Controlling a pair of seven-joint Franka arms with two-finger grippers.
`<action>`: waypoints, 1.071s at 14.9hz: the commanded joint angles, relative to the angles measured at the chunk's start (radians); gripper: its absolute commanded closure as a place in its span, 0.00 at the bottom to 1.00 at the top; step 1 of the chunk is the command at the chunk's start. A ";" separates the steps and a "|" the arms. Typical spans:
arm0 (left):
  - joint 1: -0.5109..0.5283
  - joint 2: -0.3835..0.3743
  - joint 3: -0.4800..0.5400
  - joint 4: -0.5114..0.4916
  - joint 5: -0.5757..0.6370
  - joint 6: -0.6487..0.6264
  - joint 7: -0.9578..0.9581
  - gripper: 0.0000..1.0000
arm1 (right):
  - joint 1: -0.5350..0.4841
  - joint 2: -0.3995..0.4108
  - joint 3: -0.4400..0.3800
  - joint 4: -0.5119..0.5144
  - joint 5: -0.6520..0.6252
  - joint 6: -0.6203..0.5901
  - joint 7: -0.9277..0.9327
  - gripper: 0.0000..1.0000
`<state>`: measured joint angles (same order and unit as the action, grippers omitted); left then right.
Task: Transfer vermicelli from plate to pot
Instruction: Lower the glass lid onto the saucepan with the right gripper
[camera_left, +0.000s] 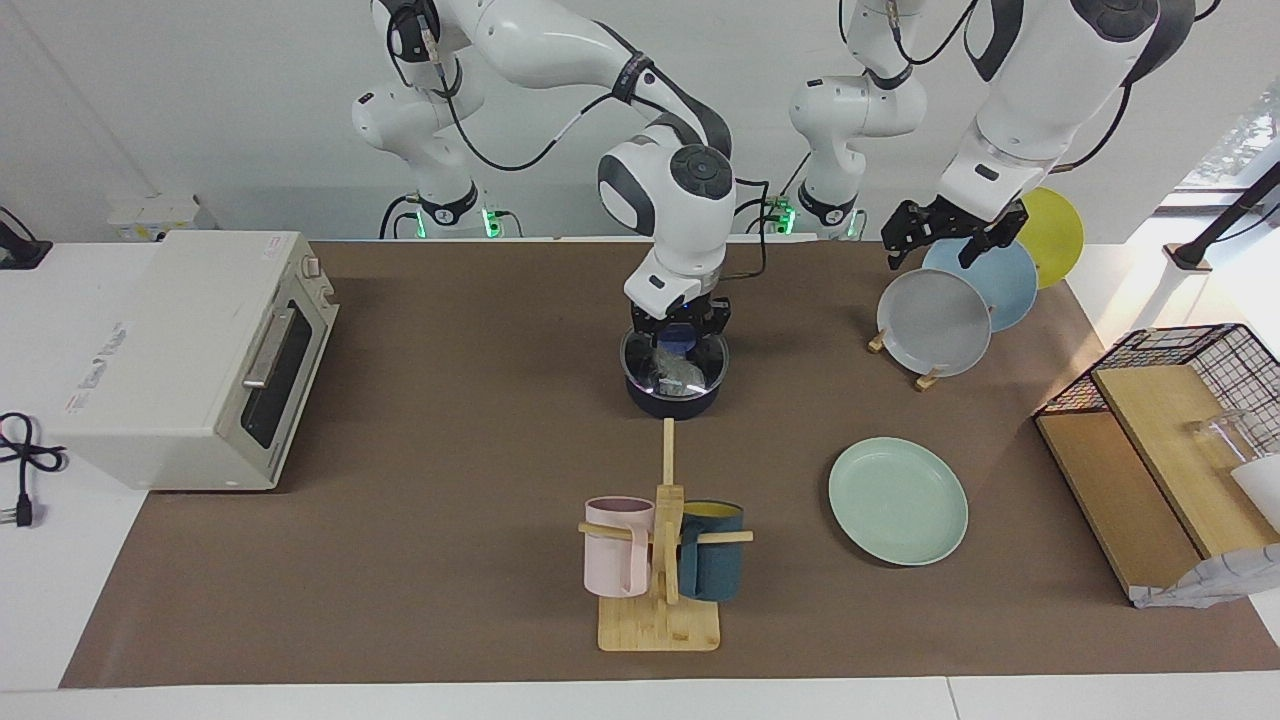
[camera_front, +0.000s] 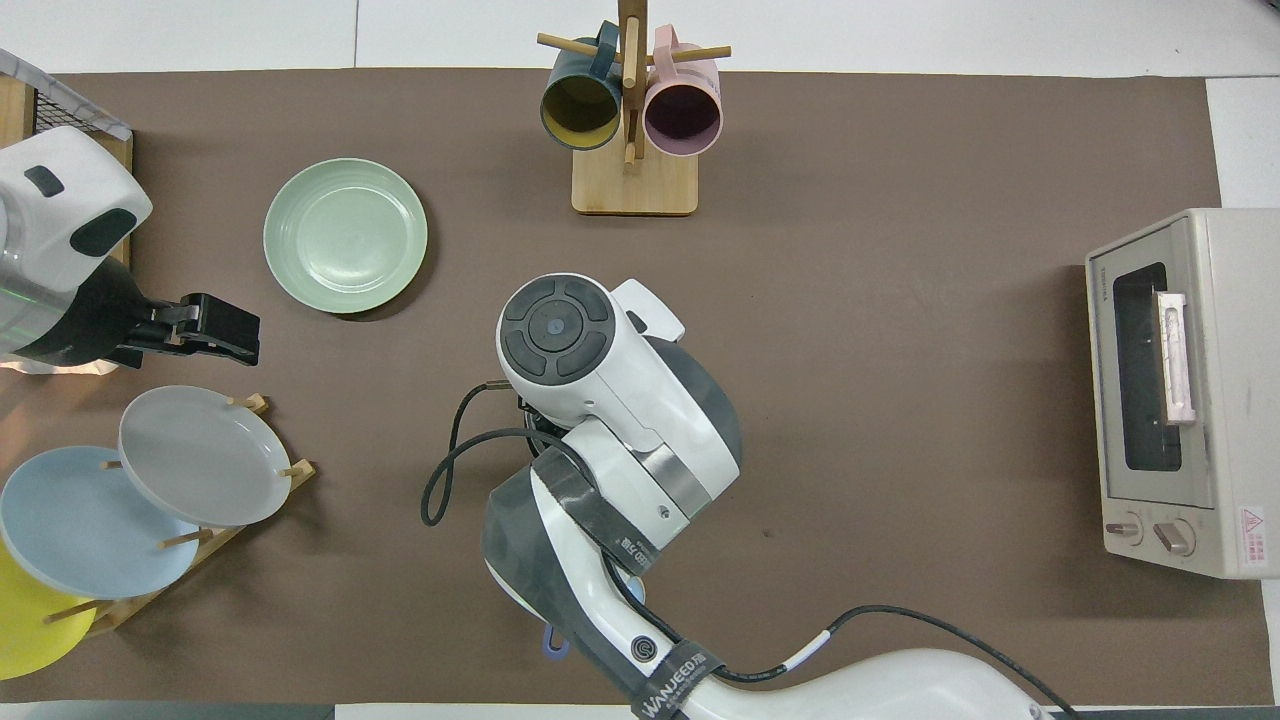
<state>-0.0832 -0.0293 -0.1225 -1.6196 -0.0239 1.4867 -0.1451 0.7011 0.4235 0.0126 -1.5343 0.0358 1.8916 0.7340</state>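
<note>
Translucent vermicelli (camera_left: 677, 374) sits in the pot (camera_left: 672, 395), plate (camera_left: 898, 501) bare.

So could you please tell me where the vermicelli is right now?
In the facing view the vermicelli sits inside the pot mid-table, directly under the right hand, nearer the robots than the mug rack.
</note>
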 joint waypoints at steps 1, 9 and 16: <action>0.006 -0.027 -0.002 -0.031 -0.013 0.024 -0.011 0.00 | 0.000 -0.026 0.004 -0.040 -0.011 0.003 0.011 0.66; 0.019 -0.001 -0.012 0.017 0.001 0.030 -0.005 0.00 | 0.001 -0.026 0.006 -0.040 -0.001 -0.002 0.013 0.66; 0.034 -0.014 -0.028 0.006 -0.001 0.023 -0.005 0.00 | -0.005 -0.026 0.006 -0.038 0.024 0.000 0.025 0.66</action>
<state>-0.0694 -0.0293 -0.1337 -1.6086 -0.0248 1.5128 -0.1483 0.7027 0.4191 0.0151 -1.5468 0.0448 1.8908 0.7378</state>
